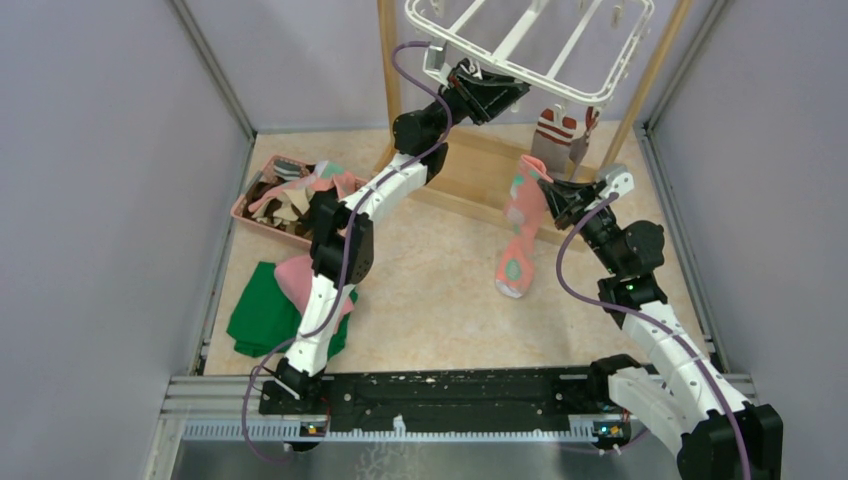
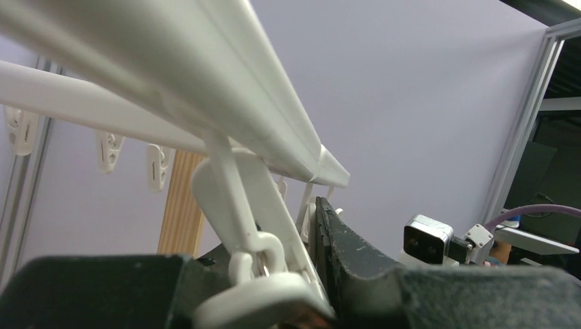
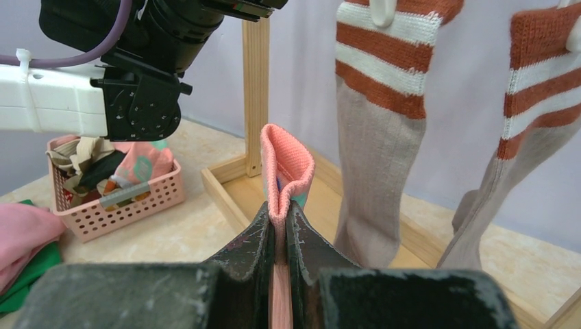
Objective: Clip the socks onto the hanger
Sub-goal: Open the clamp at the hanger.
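Roughly midway. Two striped-cuff socks already clipped on hanger. Right gripper pinched tight on salmon pink sock cuff; sock dangles below hanger, beside wooden stand. Left gripper flanks clip at hanger rim; squeezing or not, cannot tell. More socks left in pink basket.

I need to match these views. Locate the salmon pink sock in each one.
Top external: salmon pink sock hangs right of centre from the right gripper.
Left wrist: not in it.
Right wrist: its cuff stands at centre, pinched between the fingers.
Shared landmark: the wooden stand, seen in all three.
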Tool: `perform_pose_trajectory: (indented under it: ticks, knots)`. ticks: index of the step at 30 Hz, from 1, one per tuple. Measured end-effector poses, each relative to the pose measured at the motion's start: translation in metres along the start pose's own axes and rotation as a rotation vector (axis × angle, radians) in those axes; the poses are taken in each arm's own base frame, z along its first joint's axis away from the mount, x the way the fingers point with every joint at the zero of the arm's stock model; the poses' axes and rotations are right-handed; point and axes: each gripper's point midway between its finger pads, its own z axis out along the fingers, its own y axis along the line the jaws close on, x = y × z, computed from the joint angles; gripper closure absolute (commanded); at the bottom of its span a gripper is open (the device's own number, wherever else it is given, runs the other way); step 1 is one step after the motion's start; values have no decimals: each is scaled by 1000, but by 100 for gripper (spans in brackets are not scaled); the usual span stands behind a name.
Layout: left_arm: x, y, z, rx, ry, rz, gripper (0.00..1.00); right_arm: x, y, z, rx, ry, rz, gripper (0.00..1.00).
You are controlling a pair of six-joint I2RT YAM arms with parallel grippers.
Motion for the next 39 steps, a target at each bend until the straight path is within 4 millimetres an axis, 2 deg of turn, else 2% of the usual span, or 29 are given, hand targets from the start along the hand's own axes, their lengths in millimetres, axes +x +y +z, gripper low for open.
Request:
perform_pose_trajectory:
  ticks: [9, 16, 19, 26, 39]
  knots:
    - [0, -1, 0, 4, -1, -6, 98, 2, 10, 7, -66, 15, 21, 100]
    - [-1, -4, 0, 14, -5, -9, 98, -13, 7, 39, -103, 12, 79, 100]
    - [-1, -4, 0, 16, -6, -12, 98, -27, 8, 53, -127, -10, 97, 100]
    - [-2, -6, 0, 20, -8, -14, 98, -39, 6, 77, -160, -19, 109, 100]
    - [-3, -8, 0, 29, -11, -9, 98, -47, 8, 100, -186, -1, 120, 100]
